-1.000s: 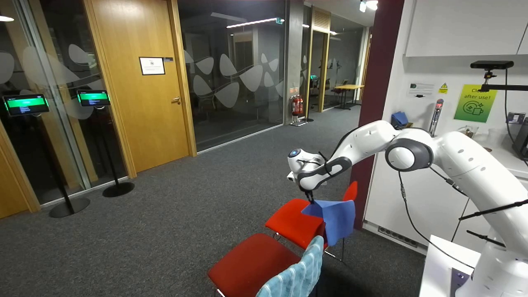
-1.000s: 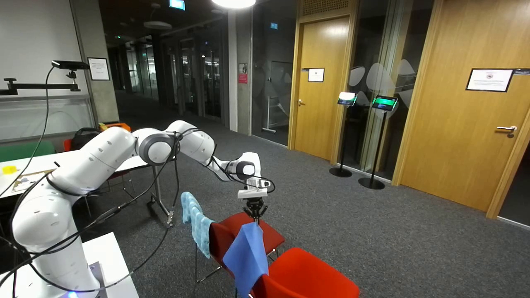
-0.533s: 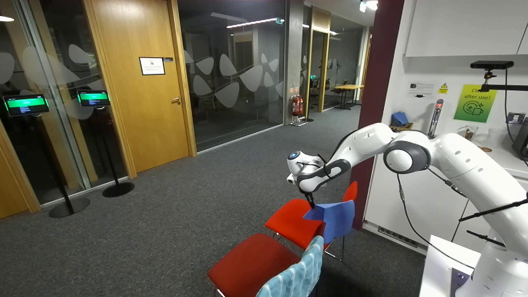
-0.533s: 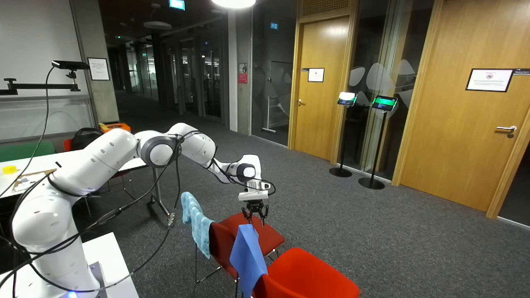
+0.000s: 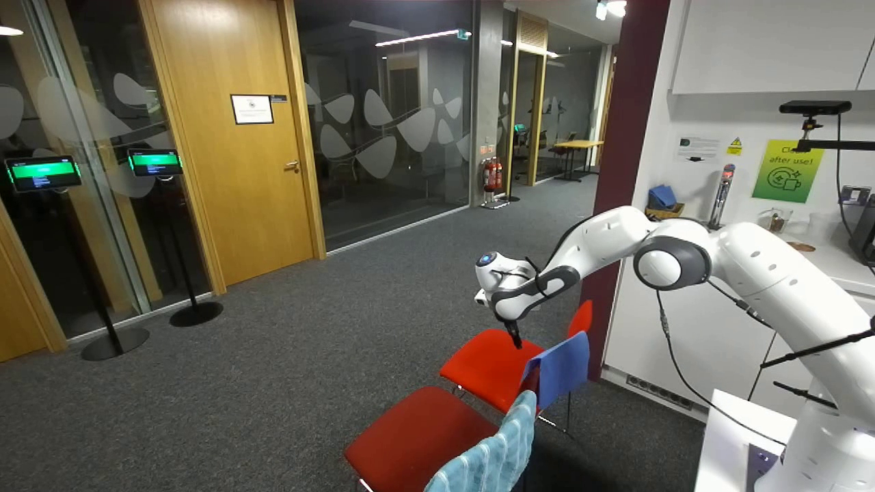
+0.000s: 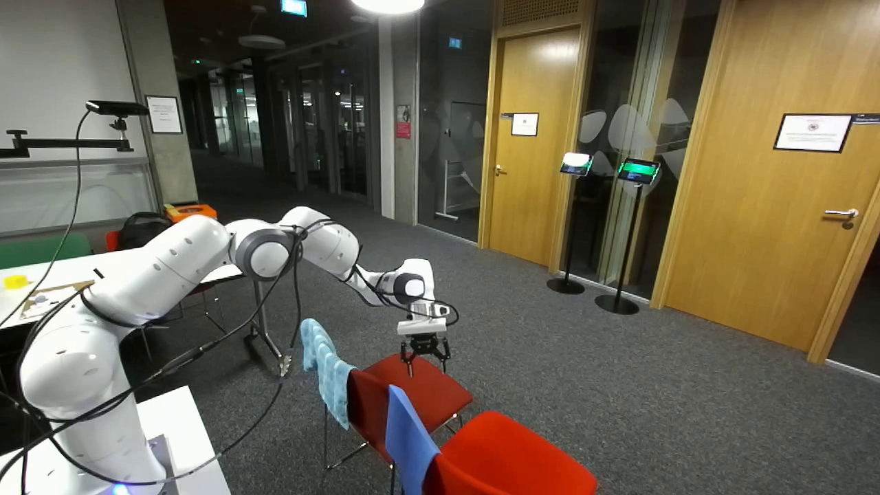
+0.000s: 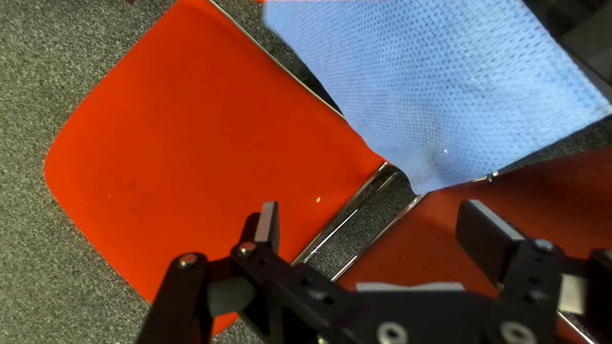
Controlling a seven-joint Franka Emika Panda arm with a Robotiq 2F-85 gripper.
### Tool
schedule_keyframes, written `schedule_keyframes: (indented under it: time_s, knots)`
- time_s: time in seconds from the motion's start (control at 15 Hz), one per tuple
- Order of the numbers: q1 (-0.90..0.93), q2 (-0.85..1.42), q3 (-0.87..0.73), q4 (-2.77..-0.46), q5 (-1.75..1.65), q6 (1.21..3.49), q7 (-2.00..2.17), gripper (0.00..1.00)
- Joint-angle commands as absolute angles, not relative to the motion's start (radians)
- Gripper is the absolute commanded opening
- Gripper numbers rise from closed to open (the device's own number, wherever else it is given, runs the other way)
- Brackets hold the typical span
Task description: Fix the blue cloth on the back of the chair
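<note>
The blue cloth (image 5: 562,369) is draped over the back of the chair (image 5: 489,361), and a red corner of that back sticks out beside it. In an exterior view the cloth (image 6: 407,436) hangs at the near side of the bright red seat (image 6: 519,454). Just off the cloth, above the seats, my gripper (image 6: 427,366) stands open with nothing between its fingers. From the wrist, the cloth (image 7: 430,81) lies beyond the fingertips, apart from them, with the red seat (image 7: 201,153) at the left below the gripper (image 7: 375,224). The cloth's far end is cut off there.
Close beside stands another chair with a dark red seat (image 5: 417,437) and a pale teal-blue cloth (image 5: 495,447) on its back. A maroon pillar (image 5: 632,102) and white cupboards (image 5: 673,328) rise behind the chair. Loose cables (image 6: 289,330) hang from the arm.
My gripper has opened and let go of the cloth's corner. The corner, stretched out over the seat a second ago, has dropped against the chair back. The arm has sunk slightly.
</note>
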State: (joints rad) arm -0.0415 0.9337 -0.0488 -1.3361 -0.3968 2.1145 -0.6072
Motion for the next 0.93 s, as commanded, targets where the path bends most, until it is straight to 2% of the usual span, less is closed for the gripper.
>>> schedule_keyframes:
  time_s: [0.0, 0.4, 0.87]
  knots:
    - [-0.048, 0.946, -0.044, -1.298, -0.401, 2.073, -0.637, 1.0]
    - [-0.06, 0.929, -0.032, -1.321, -0.387, 2.089, -0.646, 1.0]
    - [-0.1, 0.823, 0.01, -1.454, -0.327, 2.232, -0.622, 1.0]
